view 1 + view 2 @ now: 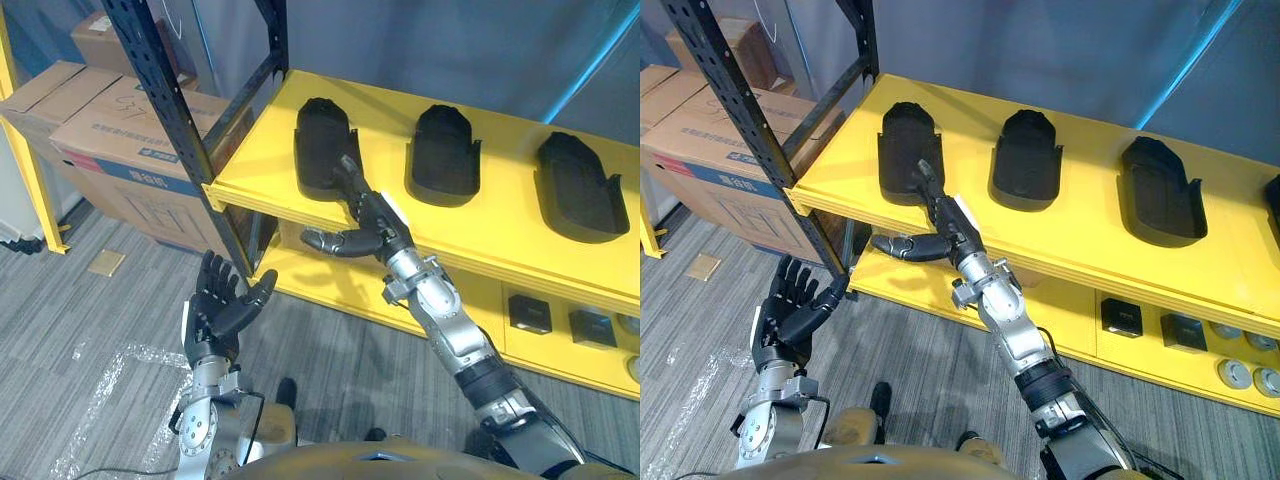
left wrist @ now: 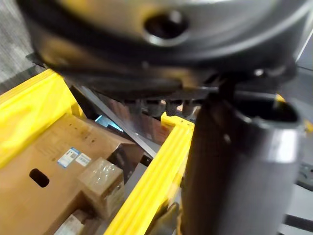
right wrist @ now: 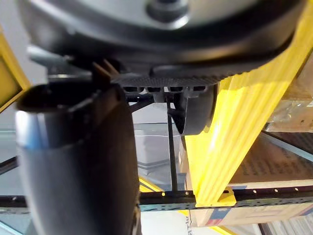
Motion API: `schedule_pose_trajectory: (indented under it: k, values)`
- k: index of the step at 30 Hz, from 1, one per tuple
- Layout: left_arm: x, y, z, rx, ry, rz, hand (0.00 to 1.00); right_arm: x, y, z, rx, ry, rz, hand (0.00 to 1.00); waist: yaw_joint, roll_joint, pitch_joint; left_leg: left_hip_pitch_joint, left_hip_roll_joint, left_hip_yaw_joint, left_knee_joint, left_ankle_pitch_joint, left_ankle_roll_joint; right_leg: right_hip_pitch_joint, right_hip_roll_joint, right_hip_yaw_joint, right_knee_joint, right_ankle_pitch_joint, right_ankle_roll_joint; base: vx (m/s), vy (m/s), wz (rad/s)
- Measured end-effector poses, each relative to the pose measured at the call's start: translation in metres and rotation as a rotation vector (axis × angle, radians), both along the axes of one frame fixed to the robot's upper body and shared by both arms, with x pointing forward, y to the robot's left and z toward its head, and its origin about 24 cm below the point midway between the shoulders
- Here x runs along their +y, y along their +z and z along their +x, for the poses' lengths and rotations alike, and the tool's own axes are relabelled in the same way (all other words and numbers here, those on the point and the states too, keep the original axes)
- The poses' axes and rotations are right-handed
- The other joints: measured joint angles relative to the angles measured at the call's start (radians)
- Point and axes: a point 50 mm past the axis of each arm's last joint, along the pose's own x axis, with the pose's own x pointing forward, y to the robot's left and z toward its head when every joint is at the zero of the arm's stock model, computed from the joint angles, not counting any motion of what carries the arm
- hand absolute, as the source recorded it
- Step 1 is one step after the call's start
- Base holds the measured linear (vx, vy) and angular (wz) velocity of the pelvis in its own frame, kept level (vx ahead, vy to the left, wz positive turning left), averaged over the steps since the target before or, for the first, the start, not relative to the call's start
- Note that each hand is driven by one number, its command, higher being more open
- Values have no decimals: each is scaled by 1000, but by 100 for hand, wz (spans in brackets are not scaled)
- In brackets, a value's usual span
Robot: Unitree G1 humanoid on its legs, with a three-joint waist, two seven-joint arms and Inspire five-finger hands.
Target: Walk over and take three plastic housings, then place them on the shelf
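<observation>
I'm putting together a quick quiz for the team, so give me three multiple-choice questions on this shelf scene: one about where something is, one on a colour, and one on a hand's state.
1. Where do the fingers of the right hand rest?
A) on a red bin
B) on the leftmost housing
C) on a table top

2. What colour is the shelf board?
A) yellow
B) white
C) green

3. How is the left hand?
A) shut on a housing
B) pressed flat on the board
C) open, holding nothing

Answers:
1 B: its straight fingers lie on that housing's near end.
2 A: the board under the black housings is yellow.
3 C: its fingers are spread, palm up, with nothing in them.
</observation>
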Motion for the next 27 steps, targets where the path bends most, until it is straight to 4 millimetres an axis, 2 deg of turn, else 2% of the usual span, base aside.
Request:
schedule_pose_trajectory:
  k: [11,15,18,20,21,22,25,27]
  values:
    - [-1,-4,-7,21,-12,-2,100,6,3,5,-18,-26,15,100,3,0,0,0,-1,-13,-8,11,0,4,0,-9,0,-3,-6,-5,-2,4]
    - [-1,-4,-7,18,-19,-2,100,5,9,5,-100,-37,-118,100,1,0,0,1,1,-8,-8,12,0,-3,0,-5,0,-3,-5,-21,-2,-3]
    - [0,-4,-7,18,-14,2,100,-4,41,-1,-304,-38,-284,100,-2,-3,1,1,6,3,-8,11,0,-6,0,0,-3,0,-2,-4,-7,-6]
    - [3,-4,-8,20,-5,6,100,-15,74,-10,-493,-53,-348,100,-3,-8,2,1,9,12,-5,11,0,-8,1,10,-4,4,5,16,-7,-14]
    - [4,-5,-8,26,0,10,100,-24,101,-19,-652,-62,-416,100,-8,-12,2,1,11,19,-4,9,0,-9,1,22,-3,5,5,29,-5,-19]
    - [6,-7,-9,32,1,18,100,-26,117,-21,-742,-52,-478,100,-17,-15,2,1,12,26,-4,8,0,-10,2,26,-4,7,5,23,-4,-18]
    - [9,-10,-9,45,-12,39,100,-28,139,-21,-844,-11,-572,100,-27,-27,1,3,15,43,-4,5,-2,-20,7,45,-4,12,2,-7,-1,-21]
    - [7,-10,-8,45,-21,37,100,-25,139,-18,-847,14,-600,100,-27,-30,1,4,16,47,-4,5,-2,-22,9,48,-4,12,2,-12,1,-10]
